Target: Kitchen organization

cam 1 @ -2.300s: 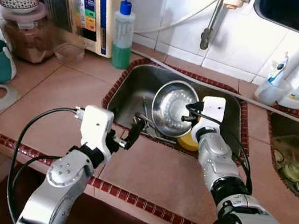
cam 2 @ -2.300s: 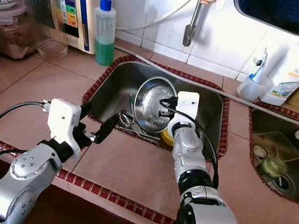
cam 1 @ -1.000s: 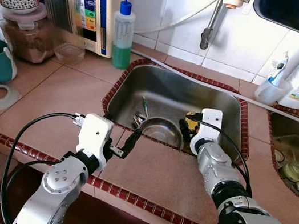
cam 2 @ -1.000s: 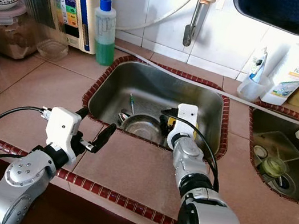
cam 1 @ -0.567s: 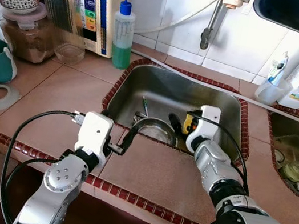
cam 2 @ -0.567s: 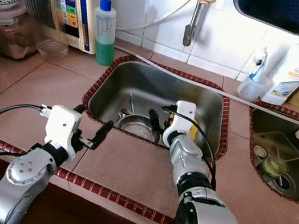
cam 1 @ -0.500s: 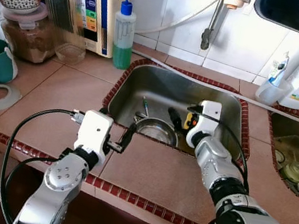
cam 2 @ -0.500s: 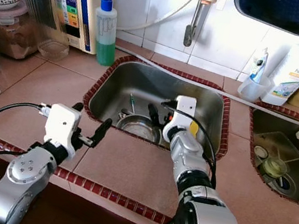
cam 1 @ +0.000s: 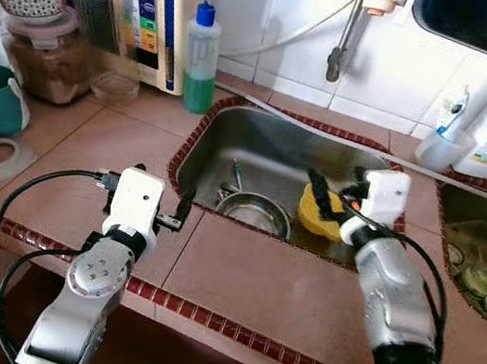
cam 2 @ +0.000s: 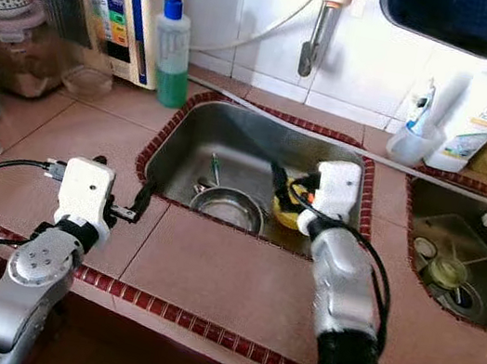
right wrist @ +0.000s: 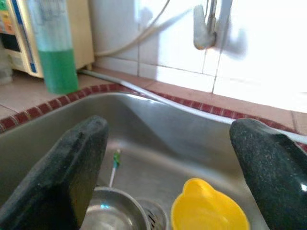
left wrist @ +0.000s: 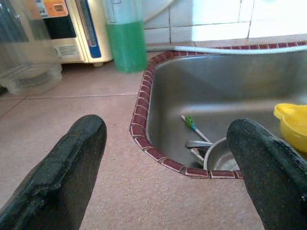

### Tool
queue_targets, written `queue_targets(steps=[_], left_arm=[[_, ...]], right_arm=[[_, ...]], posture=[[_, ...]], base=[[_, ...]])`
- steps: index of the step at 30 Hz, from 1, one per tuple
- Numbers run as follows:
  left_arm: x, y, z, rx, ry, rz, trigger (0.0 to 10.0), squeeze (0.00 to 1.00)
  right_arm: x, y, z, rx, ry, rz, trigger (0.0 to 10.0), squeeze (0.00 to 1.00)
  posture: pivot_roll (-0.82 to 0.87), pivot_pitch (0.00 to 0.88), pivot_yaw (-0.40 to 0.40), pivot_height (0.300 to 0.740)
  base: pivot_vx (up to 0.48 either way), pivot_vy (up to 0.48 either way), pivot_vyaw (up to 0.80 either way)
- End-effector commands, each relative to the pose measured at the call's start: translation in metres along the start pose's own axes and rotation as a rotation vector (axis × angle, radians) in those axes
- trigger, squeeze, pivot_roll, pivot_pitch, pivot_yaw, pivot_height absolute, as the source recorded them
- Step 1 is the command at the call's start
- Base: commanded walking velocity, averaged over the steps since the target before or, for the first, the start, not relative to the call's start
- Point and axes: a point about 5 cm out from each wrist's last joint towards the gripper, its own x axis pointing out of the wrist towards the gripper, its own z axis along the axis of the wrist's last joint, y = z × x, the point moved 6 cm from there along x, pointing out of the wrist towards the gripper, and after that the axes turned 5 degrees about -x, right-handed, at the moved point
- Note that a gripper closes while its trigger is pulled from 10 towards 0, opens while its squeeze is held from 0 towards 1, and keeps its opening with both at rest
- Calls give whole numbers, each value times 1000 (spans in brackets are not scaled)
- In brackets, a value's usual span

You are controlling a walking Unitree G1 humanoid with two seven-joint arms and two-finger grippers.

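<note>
Above sink (cam 1: 233,133): right claw (right wrist: 165,167) spread, empty; yellow cup (cam 1: 320,216) at 6 o'clock. Left claw (left wrist: 168,158) spread, over table (cam 1: 263,285). Step: retreat. Next: move right claw away, leave cup in sink.

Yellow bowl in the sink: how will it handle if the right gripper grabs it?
The yellow bowl looks like thin plastic, so probably light and fairly stiff. Its smooth rim may be slippery if the sink is wet. It sits beside the steel bowl, so pushing may knock them together.

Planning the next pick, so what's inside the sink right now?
Inside the sink: a steel bowl, a yellow cup, and utensils, one with a green handle. The near edge hides part of the bowl. The right tool, open, hangs over the cup.
</note>
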Motion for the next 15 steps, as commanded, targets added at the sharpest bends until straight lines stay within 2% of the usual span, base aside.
queue_targets(steps=[1, 3, 7, 9, 10, 11, 12, 13, 14, 15], left_arm=[[-1, 2, -9, 0, 24, 6, 10000, 0], [-4, -2, -16, -2, 47, -21, 10000, 0], [-4, -6, -17, -9, 46, -39, 10000, 0], [-4, -9, -17, -29, 49, -51, 10000, 0], [-4, -9, -17, -27, 46, -49, 10000, 0], [-4, -9, -16, -26, 45, -49, 10000, 0], [-5, -9, -17, -35, 50, -48, 10000, 0], [-6, -9, -18, -41, 54, -49, 10000, 0], [-8, -8, -20, -49, 65, -46, 10000, 0], [-12, -1, -23, -17, 98, -8, 10000, 0]], right_arm=[[-7, 1, 8, -23, -6, 14, 10000, 1000], [-25, 2, 15, -54, -9, 28, 10000, 1000], [-36, 0, 20, -67, -12, 20, 10000, 1000], [-36, -1, 22, -67, -9, 11, 10000, 1000], [-36, -1, 24, -63, -4, 8, 10000, 620], [-35, 0, 25, -56, -1, 7, 10000, 620], [-34, 0, 26, -49, -1, 5, 10000, 467], [-34, 1, 27, -43, 3, 4, 10000, 0], [-33, 3, 29, -48, 5, 10, 10000, 0], [-33, 6, 33, -58, 2, 18, 10000, 0]], posture=[[44, 2, 3, 740], [25, 0, 9, 740], [17, 0, 10, 740], [15, 0, 10, 740], [16, 0, 8, 740], [16, 0, 8, 740], [18, 0, 8, 740], [18, 0, 8, 740], [20, 0, 7, 740], [25, 0, 4, 740]], base=[[0, 0, 0], [0, 0, 0], [0, 0, 0], [0, 0, 0], [0, 0, 0], [0, 0, 0], [0, 0, 0], [0, 0, 0], [0, 0, 0], [0, 0, -763]])
